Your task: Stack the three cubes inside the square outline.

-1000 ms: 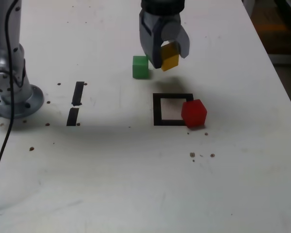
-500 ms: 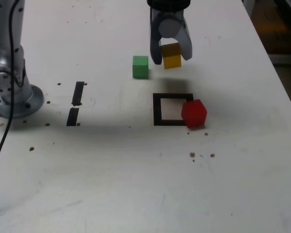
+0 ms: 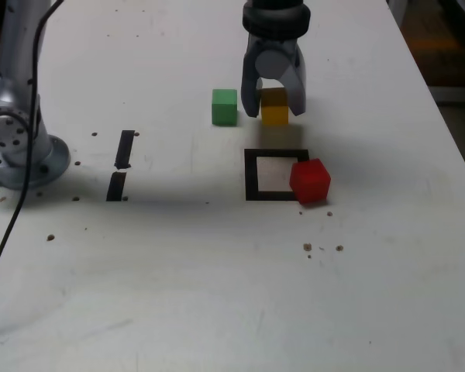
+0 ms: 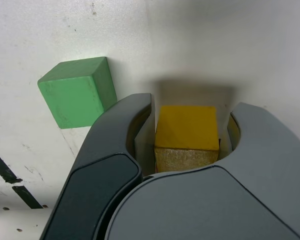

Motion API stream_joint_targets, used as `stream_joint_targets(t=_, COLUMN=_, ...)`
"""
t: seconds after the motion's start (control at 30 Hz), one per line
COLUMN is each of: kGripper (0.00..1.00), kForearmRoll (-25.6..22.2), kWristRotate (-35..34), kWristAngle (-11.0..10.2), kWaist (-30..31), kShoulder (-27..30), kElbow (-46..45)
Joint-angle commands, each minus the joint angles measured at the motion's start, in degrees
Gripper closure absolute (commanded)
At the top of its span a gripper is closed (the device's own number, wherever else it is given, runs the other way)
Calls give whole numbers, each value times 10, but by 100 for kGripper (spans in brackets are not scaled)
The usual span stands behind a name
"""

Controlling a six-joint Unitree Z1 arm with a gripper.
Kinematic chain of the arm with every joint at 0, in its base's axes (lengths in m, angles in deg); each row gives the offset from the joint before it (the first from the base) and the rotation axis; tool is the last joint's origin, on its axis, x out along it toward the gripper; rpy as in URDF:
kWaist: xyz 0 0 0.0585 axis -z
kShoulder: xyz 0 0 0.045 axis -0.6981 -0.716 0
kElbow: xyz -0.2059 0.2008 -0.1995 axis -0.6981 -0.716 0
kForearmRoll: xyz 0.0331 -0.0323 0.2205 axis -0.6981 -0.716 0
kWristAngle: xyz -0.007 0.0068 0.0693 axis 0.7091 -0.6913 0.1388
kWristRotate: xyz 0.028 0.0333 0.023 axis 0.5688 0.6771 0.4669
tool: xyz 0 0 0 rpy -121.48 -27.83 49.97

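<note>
I see the gripper clamped on the yellow cube, now turned square and lower than a second ago. The green cube stands just beside it, on the exterior view's left. Nearer the camera lies the square outline, with the red cube on its right edge, both unmoved.

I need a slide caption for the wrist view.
Gripper closed on the yellow cube, beside the green cube.
</note>
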Motion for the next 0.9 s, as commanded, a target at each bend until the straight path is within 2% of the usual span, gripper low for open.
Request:
stream_joint_targets(t=0.0, kGripper=47, kForearmRoll=6, kWristRotate=0, kWristAngle=0, kWaist=-1, kShoulder=-4, kElbow=-1)
stream_joint_targets(t=0.1, kGripper=39, kForearmRoll=16, kWristRotate=0, kWristAngle=0, kWaist=-1, kShoulder=-9, kElbow=-6)
stream_joint_targets(t=0.33, kGripper=33, kForearmRoll=38, kWristRotate=0, kWristAngle=0, kWaist=-3, kShoulder=-17, kElbow=-18)
stream_joint_targets(t=0.6, kGripper=18, kForearmRoll=47, kWristRotate=0, kWristAngle=0, kWaist=-5, kShoulder=-18, kElbow=-20)
stream_joint_targets(t=0.87, kGripper=13, kForearmRoll=52, kWristRotate=-6, kWristAngle=-2, kWaist=-5, kShoulder=15, kElbow=-24)
